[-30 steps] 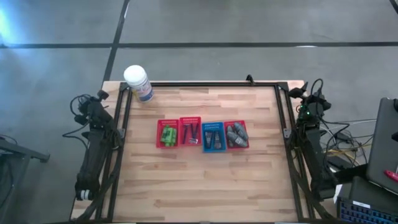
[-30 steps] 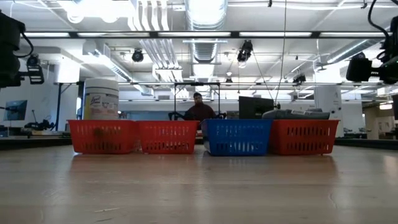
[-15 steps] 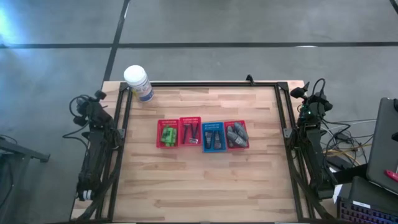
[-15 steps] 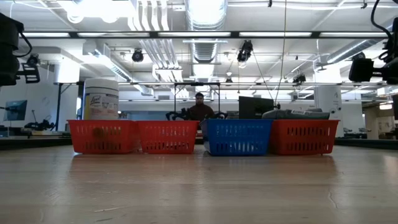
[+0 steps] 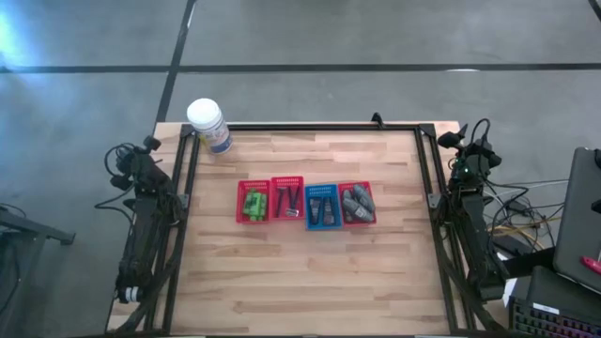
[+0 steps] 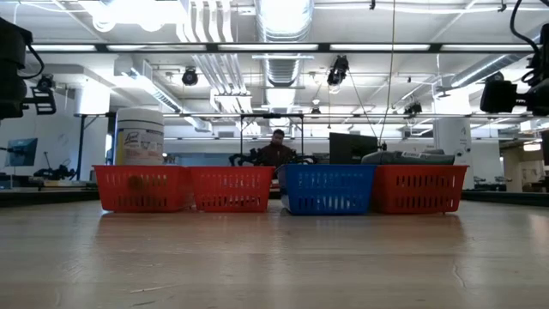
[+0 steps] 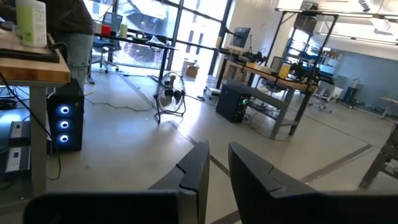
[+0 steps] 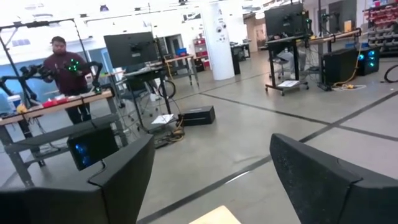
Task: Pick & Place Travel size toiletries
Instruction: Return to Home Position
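**Both arms folded at the table's sides; toiletries sorted into four baskets in a row.** The blue basket stands at the middle of the table and holds the dark tubes. Touching it on the left arm's side is a red basket with the razors. Next along on that side is a second red basket with the green bottles. Touching the blue basket on the right arm's side is a third red basket with the grey bottles, which rise above its rim in the low view. A white jar stands well apart from the blue basket, at the far corner on the left arm's side.

All the toiletries lie well apart from both pairs of jaws. The left gripper is off the table's edge and faces the room; its fingers are nearly together, with a narrow slit between them, and hold nothing. The right gripper is off the opposite edge, with its fingers spread wide and empty.
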`<state>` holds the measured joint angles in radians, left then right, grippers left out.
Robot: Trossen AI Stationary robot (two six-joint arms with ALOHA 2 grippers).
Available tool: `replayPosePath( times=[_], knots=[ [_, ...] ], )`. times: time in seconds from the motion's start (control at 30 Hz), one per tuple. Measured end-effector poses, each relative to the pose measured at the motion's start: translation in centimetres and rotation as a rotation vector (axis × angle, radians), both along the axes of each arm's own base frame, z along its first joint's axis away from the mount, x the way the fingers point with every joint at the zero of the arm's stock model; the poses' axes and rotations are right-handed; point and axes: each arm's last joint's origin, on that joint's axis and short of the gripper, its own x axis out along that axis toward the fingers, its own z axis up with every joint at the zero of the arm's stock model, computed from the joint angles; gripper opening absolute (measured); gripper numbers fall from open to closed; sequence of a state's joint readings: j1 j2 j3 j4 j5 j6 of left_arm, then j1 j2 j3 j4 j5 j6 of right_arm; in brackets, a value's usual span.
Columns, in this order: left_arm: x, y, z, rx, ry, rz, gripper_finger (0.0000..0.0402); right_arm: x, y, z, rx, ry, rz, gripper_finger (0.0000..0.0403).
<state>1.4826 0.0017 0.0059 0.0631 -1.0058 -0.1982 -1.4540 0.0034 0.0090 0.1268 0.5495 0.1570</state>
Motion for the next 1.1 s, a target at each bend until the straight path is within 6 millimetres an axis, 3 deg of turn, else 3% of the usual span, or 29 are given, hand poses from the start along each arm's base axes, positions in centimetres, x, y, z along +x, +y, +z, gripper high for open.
replayPosePath(
  times=[0.63, 0.83, 1.1],
  knots=[
    [0.0, 0.0, 0.0, 0.0, 0.0, -0.001, 0.006, 0.0, 0.0, 0.1, -0.007, -0.003, 0.009, 0.0261],
    [0.0, 0.0, 0.0, 0.0, 0.0, -0.002, 0.006, 0.5, -0.1, 0.1, -0.016, 0.002, 0.163, 0.0244],
    [0.0, 0.0, 0.0, 0.0, 0.0, -0.002, 0.006, 1.4, -0.2, 0.0, 0.01, 0.134, 0.472, 0.0225]
  ],
)
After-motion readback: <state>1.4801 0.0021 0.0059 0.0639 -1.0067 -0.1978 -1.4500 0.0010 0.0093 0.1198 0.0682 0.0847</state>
